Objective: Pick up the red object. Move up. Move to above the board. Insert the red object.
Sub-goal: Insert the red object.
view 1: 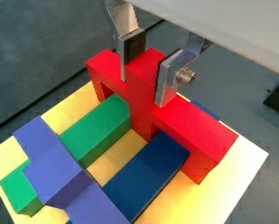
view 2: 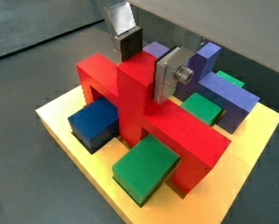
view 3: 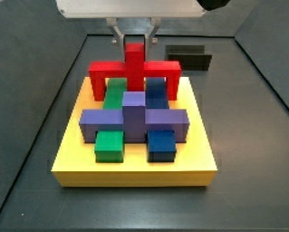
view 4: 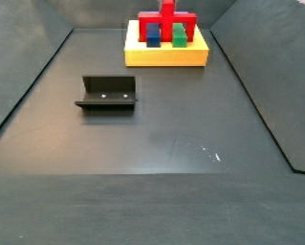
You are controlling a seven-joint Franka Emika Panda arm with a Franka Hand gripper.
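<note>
The red object (view 1: 188,122) stands on the yellow board (view 1: 244,194) with its legs down among the green, blue and purple blocks. It shows in both wrist views (view 2: 165,131) and both side views (view 3: 134,68) (view 4: 165,24). My gripper (view 1: 149,70) is above it, its two silver fingers closed against either side of the central upright stem, also seen in a wrist view (view 2: 148,66) and from the side (view 3: 134,43). The board (view 3: 134,172) lies at the far end of the floor (view 4: 167,57).
A purple cross-shaped block (view 3: 132,116), green blocks (view 3: 109,145) and blue blocks (view 3: 162,143) sit in the board's slots. The dark fixture (view 4: 106,93) stands on the grey floor away from the board, and also shows as a black box behind the board (view 3: 189,56). Walls enclose the floor.
</note>
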